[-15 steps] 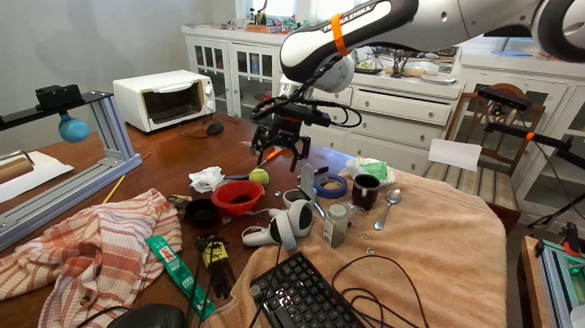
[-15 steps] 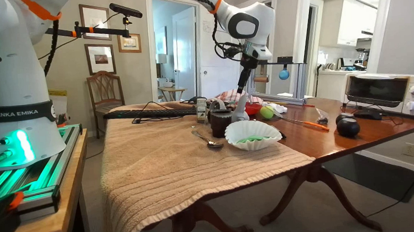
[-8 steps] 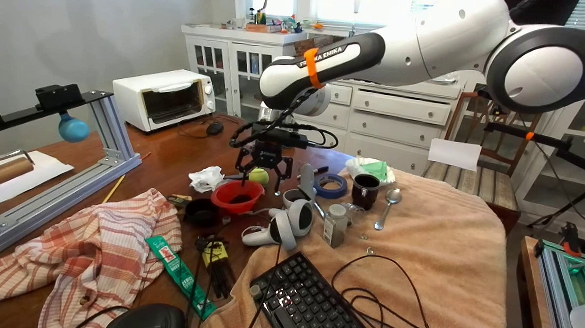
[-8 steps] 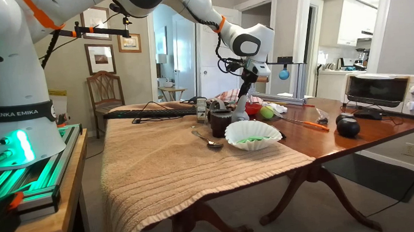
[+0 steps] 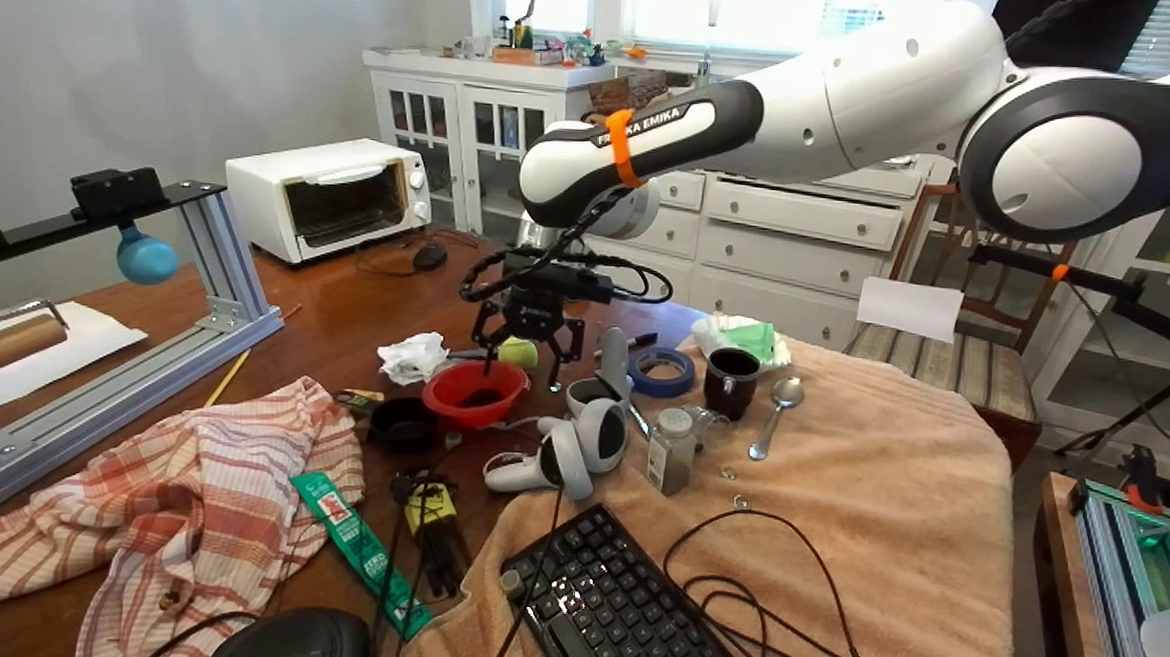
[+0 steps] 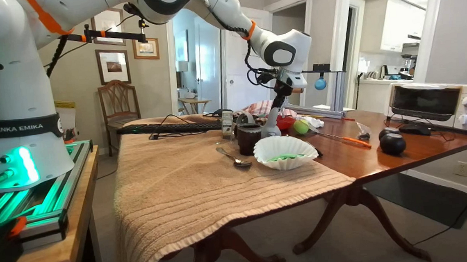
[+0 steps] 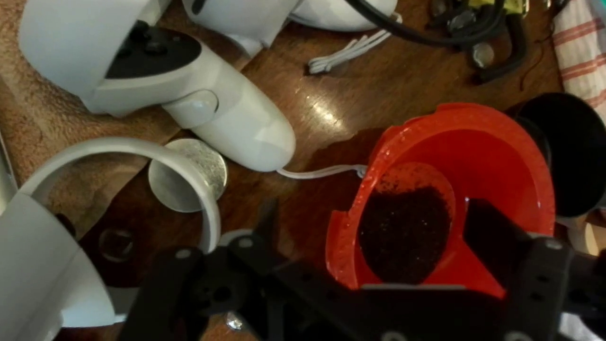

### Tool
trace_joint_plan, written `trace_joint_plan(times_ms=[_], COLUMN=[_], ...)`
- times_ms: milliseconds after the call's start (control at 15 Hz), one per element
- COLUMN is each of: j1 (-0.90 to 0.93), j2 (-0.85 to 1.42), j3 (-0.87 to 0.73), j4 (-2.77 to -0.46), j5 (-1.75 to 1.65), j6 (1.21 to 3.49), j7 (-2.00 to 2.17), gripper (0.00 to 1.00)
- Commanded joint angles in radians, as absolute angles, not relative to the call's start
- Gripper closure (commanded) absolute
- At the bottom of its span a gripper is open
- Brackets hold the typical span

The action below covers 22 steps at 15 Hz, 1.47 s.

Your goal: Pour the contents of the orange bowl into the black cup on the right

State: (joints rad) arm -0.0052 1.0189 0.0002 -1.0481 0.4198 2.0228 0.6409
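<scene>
End effector (image 5: 521, 377), two fingers (image 7: 490, 232) apart, one over the lone orange bowl (image 7: 497, 161).

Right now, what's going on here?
A Franka arm has its gripper at the orange bowl on the wooden table. The jaws are open: in the wrist view, one is over the inside, the other outside the rim, so nothing is gripped yet. Dark granular stuff sits in the bowl; no pour has begun. The black cup stands beside the bowl.
</scene>
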Motion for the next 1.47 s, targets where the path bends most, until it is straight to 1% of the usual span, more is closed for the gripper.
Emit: trace_joint_plan(times_ms=[0, 133, 200, 267, 400, 467, 533, 733, 800, 867, 933, 1067, 1133, 1200, 1400], j1=[-0.012, -0.011, -0.009, -0.008, -0.007, -0.006, -0.005, -0.002, -0.002, 0.0, 0.002, 0.002, 0.003, 0.004, 0.01], j2=[1.063, 1.079, 1.085, 1.093, 1.101, 1.102, 1.1, 1.092, 1.091, 1.089, 1.088, 1.09, 1.09, 1.089, 1.083], j3=[0.011, 0.012, 0.012, 0.013, 0.014, 0.014, 0.013, 0.012, 0.012, 0.012, 0.011, 0.011, 0.011, 0.011, 0.004], j4=[-1.032, -1.028, -1.024, -1.018, -1.014, -1.014, -1.016, -1.023, -1.024, -1.026, -1.027, -1.024, -1.025, -1.026, -1.031], j5=[0.408, 0.406, 0.404, 0.402, 0.4, 0.399, 0.397, 0.393, 0.392, 0.389, 0.387, 0.384, 0.383, 0.382, 0.373], j6=[2.077, 2.104, 2.113, 2.117, 2.123, 2.122, 2.124, 2.137, 2.14, 2.144, 2.149, 2.151, 2.152, 2.153, 2.153], j7=[0.642, 0.64, 0.64, 0.642, 0.642, 0.642, 0.644, 0.644, 0.643, 0.644, 0.645, 0.646, 0.646, 0.646, 0.652], gripper=[0.0, 0.0, 0.04, 0.16, 0.23, 0.31, 0.36, 0.38, 0.58, 0.63, 0.7, 0.88, 0.95, 1.0, 0.99])
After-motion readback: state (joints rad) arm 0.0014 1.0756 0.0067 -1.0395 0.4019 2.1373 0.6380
